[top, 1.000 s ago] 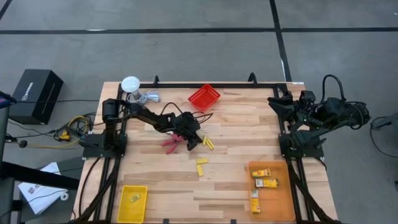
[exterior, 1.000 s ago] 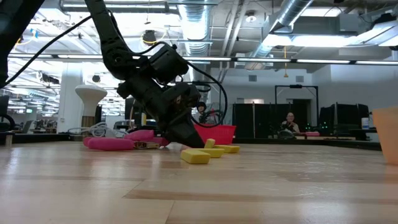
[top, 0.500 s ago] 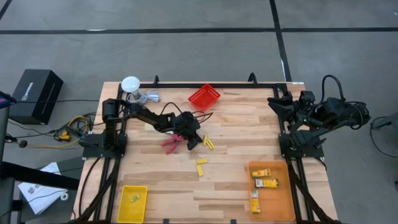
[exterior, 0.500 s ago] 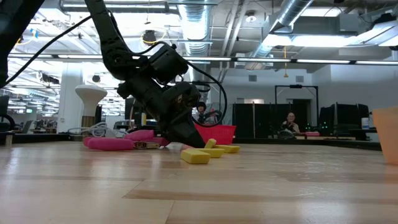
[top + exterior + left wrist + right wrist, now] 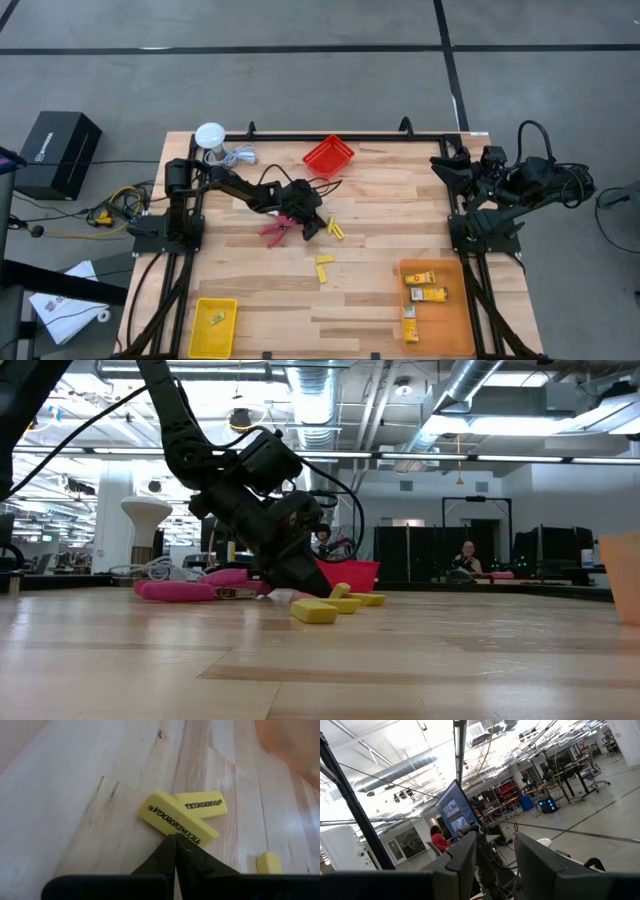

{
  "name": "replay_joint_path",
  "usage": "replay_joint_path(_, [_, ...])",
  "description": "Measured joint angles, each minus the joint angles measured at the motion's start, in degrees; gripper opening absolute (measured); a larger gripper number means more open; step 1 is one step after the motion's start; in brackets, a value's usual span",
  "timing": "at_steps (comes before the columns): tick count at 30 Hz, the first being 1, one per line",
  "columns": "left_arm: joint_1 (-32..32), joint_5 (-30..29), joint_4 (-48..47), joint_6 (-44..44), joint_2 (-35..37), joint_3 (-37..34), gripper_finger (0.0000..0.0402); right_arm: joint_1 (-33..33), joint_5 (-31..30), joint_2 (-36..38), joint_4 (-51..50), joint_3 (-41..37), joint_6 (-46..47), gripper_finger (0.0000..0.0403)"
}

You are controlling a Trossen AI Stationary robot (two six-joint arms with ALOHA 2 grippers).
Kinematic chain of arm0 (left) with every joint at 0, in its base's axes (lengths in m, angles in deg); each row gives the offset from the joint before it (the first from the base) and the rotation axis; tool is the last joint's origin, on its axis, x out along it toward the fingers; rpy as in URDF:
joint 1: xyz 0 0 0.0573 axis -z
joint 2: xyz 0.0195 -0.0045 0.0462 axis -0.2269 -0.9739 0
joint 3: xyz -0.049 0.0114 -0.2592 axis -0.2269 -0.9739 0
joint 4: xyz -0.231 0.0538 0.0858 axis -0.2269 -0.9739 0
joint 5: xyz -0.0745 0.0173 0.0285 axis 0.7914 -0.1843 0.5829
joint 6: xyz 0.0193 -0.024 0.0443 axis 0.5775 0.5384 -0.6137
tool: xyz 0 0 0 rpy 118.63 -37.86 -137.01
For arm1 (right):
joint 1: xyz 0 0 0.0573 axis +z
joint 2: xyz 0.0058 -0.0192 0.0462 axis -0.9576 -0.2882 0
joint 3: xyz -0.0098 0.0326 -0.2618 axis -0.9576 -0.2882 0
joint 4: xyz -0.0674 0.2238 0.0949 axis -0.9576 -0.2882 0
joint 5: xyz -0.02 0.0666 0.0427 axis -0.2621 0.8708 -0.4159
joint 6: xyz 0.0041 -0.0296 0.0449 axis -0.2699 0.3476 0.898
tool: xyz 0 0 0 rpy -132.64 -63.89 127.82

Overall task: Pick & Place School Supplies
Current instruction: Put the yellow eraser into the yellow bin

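High view showed my left gripper [image 5: 312, 230] low on the table [image 5: 380, 200] mid-board, fingers pinched together on nothing, tips at the edge of two crossed yellow erasers [image 5: 181, 817]. The right gripper [image 5: 452, 165] sat parked at its corner, jaws partly apart, empty (pointing off into the room). I judged the next step needed the fingers reopened and straddling one eraser before clamping; a third eraser [image 5: 324, 266] lay nearer the orange bin [image 5: 455, 335].

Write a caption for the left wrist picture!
Shut left hand pokes at two stacked yellow erasers on the wooden table.
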Motion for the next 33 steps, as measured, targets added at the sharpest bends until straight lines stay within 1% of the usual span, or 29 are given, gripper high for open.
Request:
replay_joint_path(12, [0.0,-0.2,-0.8,0.0,0.0,0.1,0.0001,0.0,0.0,0.0,0.0,0.0,0.0,0.0127])
replay_joint_path(18, [-1.1,-0.2,-3.4,-0.2,0.2,0.2,0.0001,0.0,0.0,0.0,0.0,0.0,0.0,0.0127])
replay_joint_path(26, [-2.6,0.4,-4.6,0.2,1.0,0.1,0.0002,0.0,0.0,0.0,0.0,0.0,0.0,0.0127])
replay_joint_path(30, [-3.5,2.2,-5.9,3.7,4.4,-0.2,0.0010,0.0,0.0,0.0,0.0,0.0,0.0,0.0127])
replay_joint_path(33, [-3.7,2.8,-7.7,4.4,9.0,-0.7,0.0017,0.0,0.0,0.0,0.0,0.0,-0.1,0.0127])
